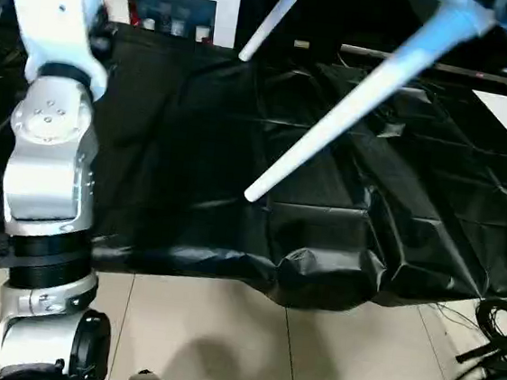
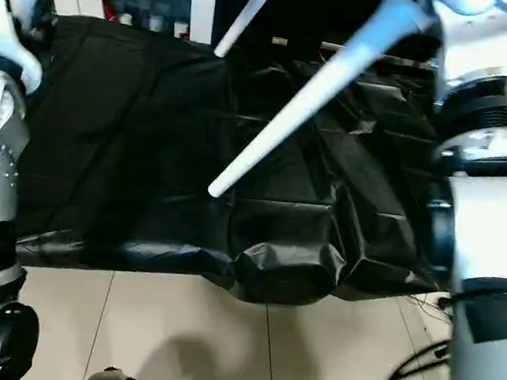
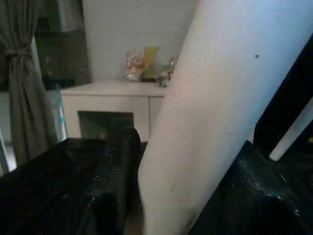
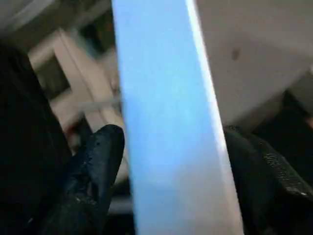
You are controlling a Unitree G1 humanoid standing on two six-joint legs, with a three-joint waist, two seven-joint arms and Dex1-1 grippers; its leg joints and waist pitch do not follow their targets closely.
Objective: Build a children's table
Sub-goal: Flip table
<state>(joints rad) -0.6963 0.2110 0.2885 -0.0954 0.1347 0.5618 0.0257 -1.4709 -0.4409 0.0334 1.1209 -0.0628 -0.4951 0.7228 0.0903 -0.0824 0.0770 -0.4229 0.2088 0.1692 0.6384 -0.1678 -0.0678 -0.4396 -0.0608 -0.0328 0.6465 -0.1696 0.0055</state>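
Three white plastic legs of the children's table show from the head camera. The long leg [image 1: 353, 101] slants from the upper right of the frame down to the centre, a smooth round tube tapering to a blunt closed tip, held in the air above the bench [image 1: 194, 147]. The second leg [image 1: 271, 19] pokes in at top centre, same matte white, thinner end down, also off the bench. The bench is wrapped in a glossy black plastic sheet [image 2: 151, 125], creased and wrinkled, bunched at the front edge. Below it is the floor [image 1: 220, 332] of pale glossy tiles, with black cables [image 1: 492, 333] at lower right. The left forearm [image 1: 52, 160], silver metal with black rings, stands at the left of the frame. In the left wrist view the left tool [image 3: 186, 142] clamps a gripped leg [image 3: 210, 122]. Both black rubbery fingers [image 3: 117, 161] press against its sides, and the tube is thick and smooth with faint specks. A white cabinet [image 3: 112, 98] and a grey curtain [image 3: 24, 98] sit behind. In the right wrist view the right tool [image 4: 168, 134] has a white shaft [image 4: 166, 98] right up against it. Can't tell if it grips or is loose.
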